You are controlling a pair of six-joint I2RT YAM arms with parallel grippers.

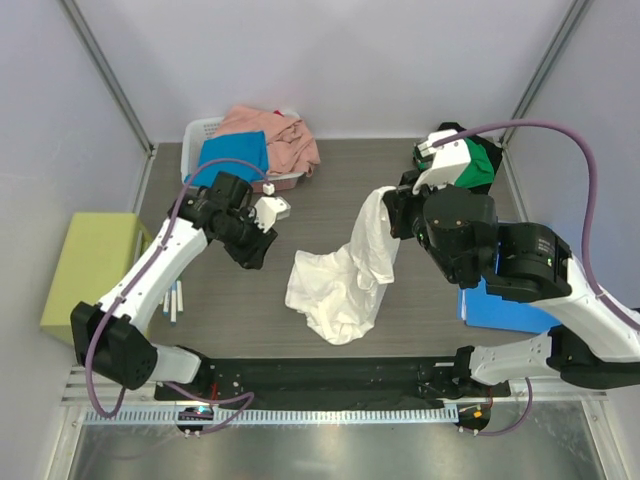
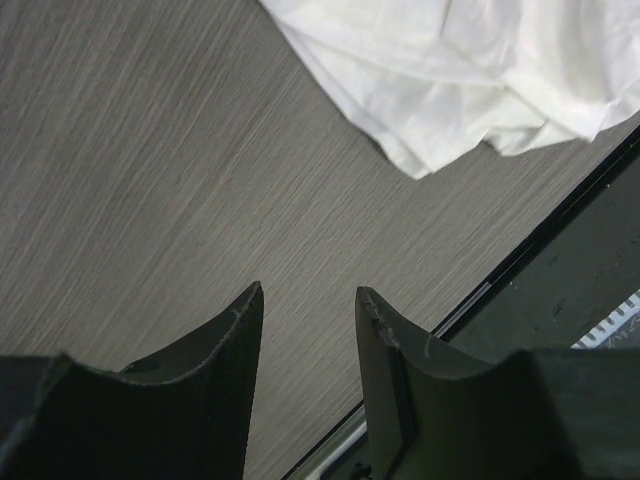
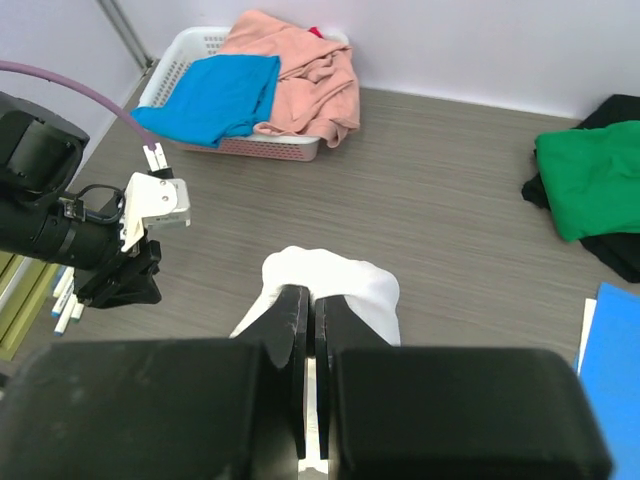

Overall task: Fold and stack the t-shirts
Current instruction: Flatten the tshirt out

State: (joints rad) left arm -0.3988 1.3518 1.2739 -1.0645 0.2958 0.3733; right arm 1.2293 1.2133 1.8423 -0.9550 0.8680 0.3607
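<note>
A white soft cloth t-shirt (image 1: 340, 285) lies crumpled at the centre of the grey wood-grain table (image 1: 330, 190), one end raised off the surface. The right gripper (image 3: 308, 298) is clenched on that raised end. The left gripper (image 2: 308, 300) hangs over bare table near the shirt, fingers parted and holding nothing. A bright blue t-shirt (image 1: 235, 157) and a salmon pink t-shirt (image 1: 285, 135) fill the white plastic basket (image 1: 198, 132) at far left. A green t-shirt (image 3: 595, 180) rests on a black t-shirt (image 3: 618, 255) at far right.
</note>
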